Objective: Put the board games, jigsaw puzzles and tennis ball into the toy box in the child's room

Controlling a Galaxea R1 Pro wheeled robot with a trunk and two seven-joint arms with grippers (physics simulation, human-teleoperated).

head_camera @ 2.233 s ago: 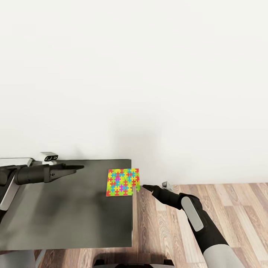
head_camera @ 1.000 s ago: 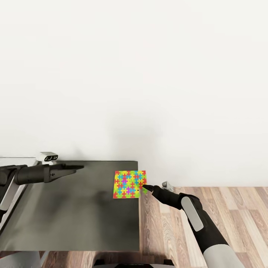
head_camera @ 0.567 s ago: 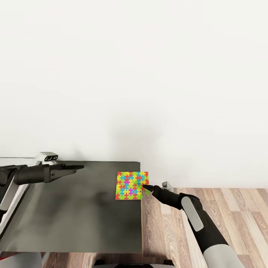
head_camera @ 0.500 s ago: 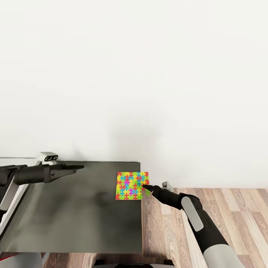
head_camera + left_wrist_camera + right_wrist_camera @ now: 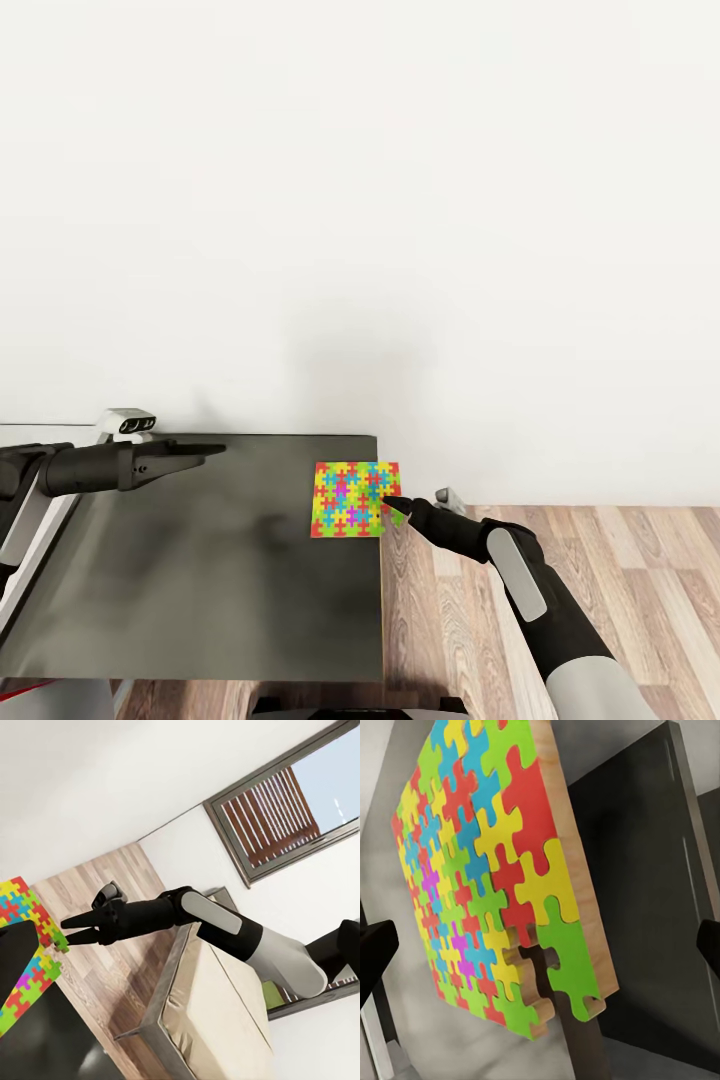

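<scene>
There is one puzzle [image 5: 355, 499]. It lies on one table [image 5: 200, 580]. Two tools show, a left tool [image 5: 205, 452] and a right tool [image 5: 392, 503].

Head view: high, facing forward and down over the table [image 5: 200, 580], both arms below.
Left wrist view: faces across toward the right gripper [image 5: 66, 930], farther off.
Right wrist view: close on the jigsaw puzzle [image 5: 487, 870], shared by all views, just ahead of its fingertips.

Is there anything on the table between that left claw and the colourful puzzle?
No. In the head view, the stretch of dark table between the left gripper and the puzzle is bare; nothing sits there.
</scene>
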